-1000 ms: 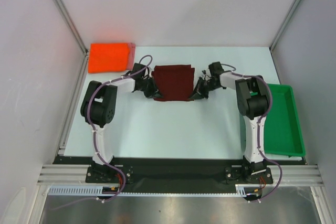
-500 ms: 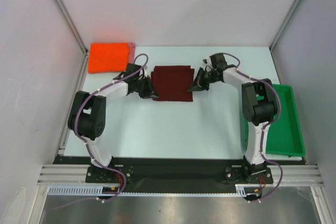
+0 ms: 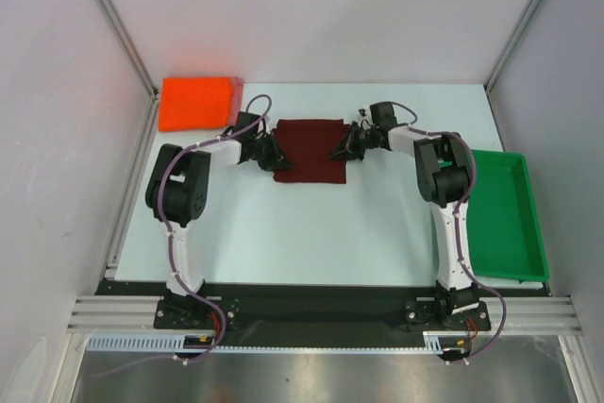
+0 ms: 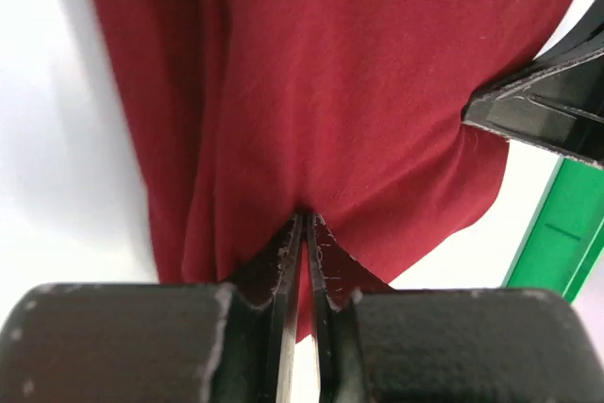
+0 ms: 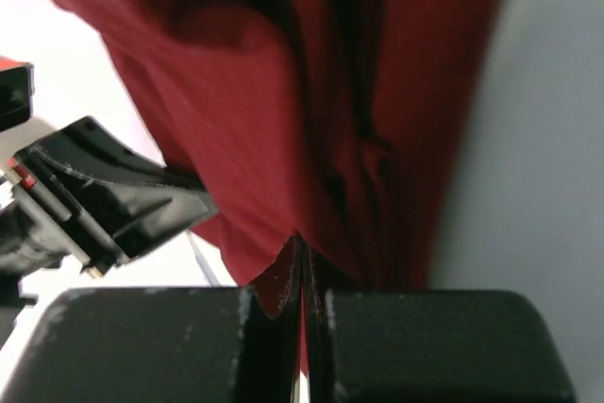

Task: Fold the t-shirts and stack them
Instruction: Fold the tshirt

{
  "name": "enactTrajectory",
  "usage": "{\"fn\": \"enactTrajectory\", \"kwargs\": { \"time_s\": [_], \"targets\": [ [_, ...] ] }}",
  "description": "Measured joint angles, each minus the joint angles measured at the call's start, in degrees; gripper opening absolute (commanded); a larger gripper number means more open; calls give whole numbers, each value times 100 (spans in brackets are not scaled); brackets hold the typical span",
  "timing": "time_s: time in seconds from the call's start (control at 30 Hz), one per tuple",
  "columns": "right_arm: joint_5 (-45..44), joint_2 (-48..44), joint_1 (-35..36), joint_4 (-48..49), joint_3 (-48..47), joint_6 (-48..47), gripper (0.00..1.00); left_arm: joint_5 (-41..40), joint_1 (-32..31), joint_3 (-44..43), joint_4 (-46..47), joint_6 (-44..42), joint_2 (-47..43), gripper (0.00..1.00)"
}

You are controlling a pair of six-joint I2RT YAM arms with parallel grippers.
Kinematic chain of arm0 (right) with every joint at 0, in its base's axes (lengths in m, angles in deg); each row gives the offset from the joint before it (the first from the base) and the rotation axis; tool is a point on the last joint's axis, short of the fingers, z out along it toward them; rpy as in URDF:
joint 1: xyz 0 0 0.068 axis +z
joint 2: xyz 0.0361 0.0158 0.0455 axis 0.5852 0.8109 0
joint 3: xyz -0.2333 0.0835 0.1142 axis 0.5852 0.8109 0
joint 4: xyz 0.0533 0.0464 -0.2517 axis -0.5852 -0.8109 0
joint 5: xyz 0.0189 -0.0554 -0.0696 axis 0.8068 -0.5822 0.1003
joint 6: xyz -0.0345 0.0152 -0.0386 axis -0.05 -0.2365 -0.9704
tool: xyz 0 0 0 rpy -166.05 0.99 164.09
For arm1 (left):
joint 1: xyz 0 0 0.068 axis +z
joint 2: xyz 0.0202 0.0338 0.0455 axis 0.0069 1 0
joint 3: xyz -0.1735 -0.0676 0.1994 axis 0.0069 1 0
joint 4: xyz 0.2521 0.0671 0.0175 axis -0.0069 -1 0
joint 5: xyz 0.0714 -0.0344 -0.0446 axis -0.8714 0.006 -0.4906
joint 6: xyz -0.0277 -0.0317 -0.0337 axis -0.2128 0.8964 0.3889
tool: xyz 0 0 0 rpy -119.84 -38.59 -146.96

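A dark maroon t-shirt [image 3: 311, 150] lies as a folded rectangle in the middle of the table at the back. My left gripper [image 3: 275, 157] is shut on its left edge, and the cloth [image 4: 359, 101] fills the left wrist view, lying under the closed fingers. My right gripper [image 3: 343, 149] is shut on its right edge, and the maroon cloth [image 5: 311, 92] lies under the closed fingers in the right wrist view. A folded bright orange-red t-shirt [image 3: 195, 102] lies at the back left on a pinkish one, whose edge [image 3: 239, 88] shows at its right.
A green plastic tray [image 3: 505, 219] stands at the right edge of the table; its rim also shows in the left wrist view [image 4: 557, 233]. White walls close in the back and sides.
My right gripper has moved a little toward the back along the maroon shirt's right edge. The shirt's near edge has stayed in place, and the rectangle is about the same size.
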Motion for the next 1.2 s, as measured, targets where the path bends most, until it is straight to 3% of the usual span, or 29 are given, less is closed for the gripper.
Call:
{"fn": "enactTrajectory", "kwargs": {
  "time_s": [0.2, 0.33, 0.47, 0.67, 0.9, 1.2],
  "targets": [
    [127, -214, -234, 258, 417, -17, 0, 96, 101, 763, 393, -39, -562, 18],
    [52, -229, -245, 240, 271, -20, 0, 332, 160, 745, 579, -20, -625, 18],
    [42, -131, -98, 560, -251, 332, 0, 507, 184, -28, 691, 162, -308, 15],
    [-33, 555, 92, 1508, -1226, 1126, 0, 614, 210, -1596, 1401, 874, 894, 15],
    [-326, 1316, 26, 2197, -1338, 2039, 0, 675, 284, -1987, 1845, 1593, 1956, 15],
    [-420, 1281, -546, 2804, -870, 2391, 0, 743, 752, -2039, 1932, 1585, 1987, 20]
  ]
}}
